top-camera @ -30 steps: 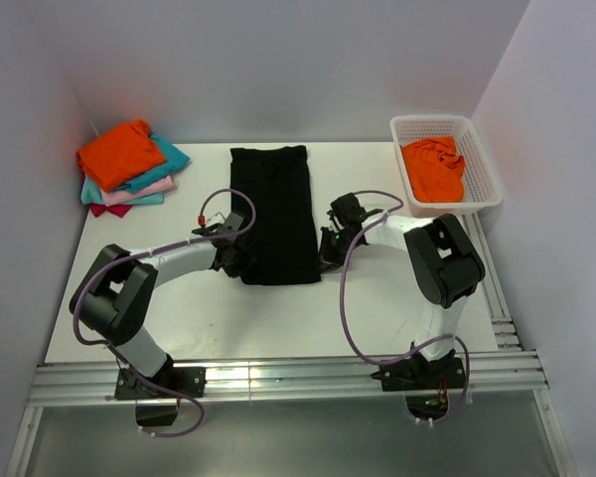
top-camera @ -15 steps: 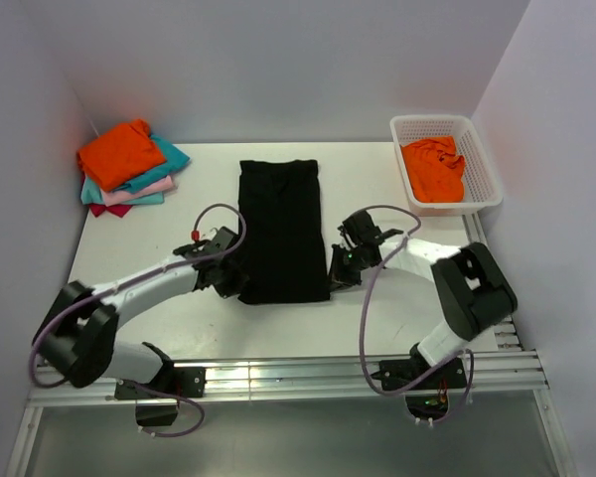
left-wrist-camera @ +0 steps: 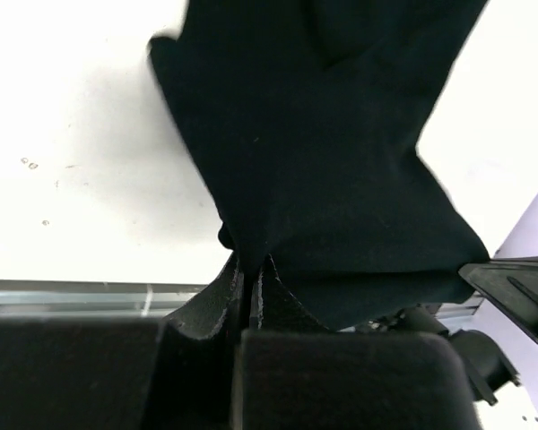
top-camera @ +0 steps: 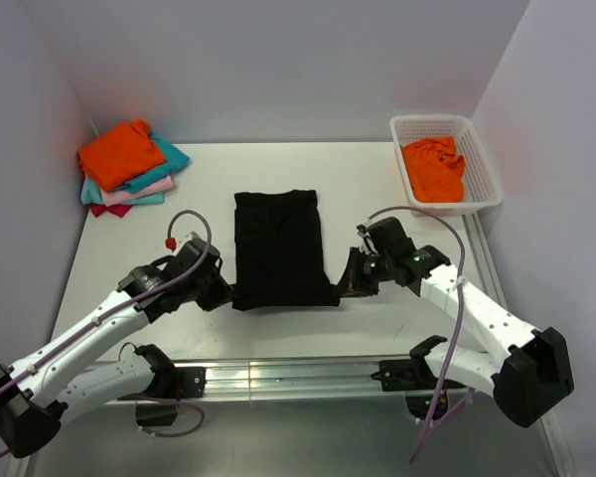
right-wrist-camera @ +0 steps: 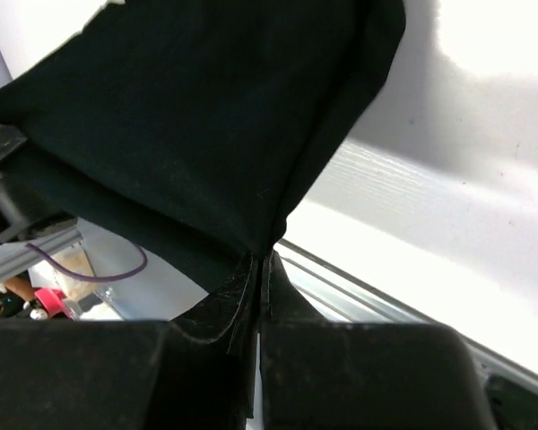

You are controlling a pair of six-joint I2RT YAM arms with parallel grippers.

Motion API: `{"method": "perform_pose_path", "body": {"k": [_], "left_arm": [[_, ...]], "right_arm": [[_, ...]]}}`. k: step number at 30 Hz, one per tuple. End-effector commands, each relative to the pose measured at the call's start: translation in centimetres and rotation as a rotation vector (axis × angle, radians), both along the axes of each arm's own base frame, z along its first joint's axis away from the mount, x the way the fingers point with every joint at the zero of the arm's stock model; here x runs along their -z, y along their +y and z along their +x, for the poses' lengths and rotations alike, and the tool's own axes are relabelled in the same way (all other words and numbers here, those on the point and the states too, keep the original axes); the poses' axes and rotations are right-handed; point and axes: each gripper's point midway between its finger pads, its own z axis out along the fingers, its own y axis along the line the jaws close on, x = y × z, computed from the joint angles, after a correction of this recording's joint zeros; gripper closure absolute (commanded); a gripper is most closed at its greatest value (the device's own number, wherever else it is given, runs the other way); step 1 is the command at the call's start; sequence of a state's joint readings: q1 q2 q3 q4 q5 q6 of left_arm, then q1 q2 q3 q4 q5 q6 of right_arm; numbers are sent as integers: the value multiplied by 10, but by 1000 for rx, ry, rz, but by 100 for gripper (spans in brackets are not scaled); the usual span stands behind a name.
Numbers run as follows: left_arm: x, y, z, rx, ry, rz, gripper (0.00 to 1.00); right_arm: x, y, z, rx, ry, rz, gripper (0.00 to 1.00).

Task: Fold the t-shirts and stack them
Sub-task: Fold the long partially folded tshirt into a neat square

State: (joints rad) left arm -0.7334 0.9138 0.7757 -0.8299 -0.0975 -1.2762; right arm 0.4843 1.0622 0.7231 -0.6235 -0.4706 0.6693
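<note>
1. The white table point(top-camera: 377, 189) holds everything, with the two arms reaching in from its near edge.
2. The black shirt point(top-camera: 278, 248) lies in the middle of the table as a narrow folded rectangle running from far to near. Its near edge is pulled straight between the two grippers, close to the table's near edge.
3. The white basket point(top-camera: 485, 169) sits at the far right corner, well away from the black shirt.
4. A stack of folded shirts sits at the far left corner. An orange shirt point(top-camera: 121, 152) is on top, with a teal shirt point(top-camera: 167, 159), a pink shirt point(top-camera: 151, 187) and a magenta shirt point(top-camera: 107, 209) showing under it (only their edges stick out).
5. A crumpled orange shirt point(top-camera: 432, 169) lies inside the basket.
6. The left gripper point(top-camera: 223, 293) is at the near left corner of the black shirt. In the left wrist view its fingers point(left-wrist-camera: 224, 287) are pressed together with the cloth point(left-wrist-camera: 323, 134) pinched between them.
7. The right gripper point(top-camera: 350, 285) is at the near right corner. In the right wrist view its fingers point(right-wrist-camera: 282, 287) are likewise closed tight on a corner of the cloth point(right-wrist-camera: 206, 116), which spreads up and away from the tips (the table's metal rail shows just beneath).
</note>
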Motion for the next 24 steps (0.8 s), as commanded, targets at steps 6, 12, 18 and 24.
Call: {"method": "perform_pose_path", "body": {"k": [6, 12, 18, 24], "left_arm": [[-32, 46, 29, -57, -63, 249, 100], [-50, 51, 80, -55, -126, 259, 100], [-34, 58, 182, -56, -139, 309, 99], [32, 60, 317, -41, -59, 343, 23]], "right_arm": [[-15, -25, 31, 57, -38, -203, 100], [-17, -20, 73, 50, -51, -254, 100], [-12, -19, 166, 122, -26, -331, 100], [16, -32, 303, 307, 22, -420, 28]]}}
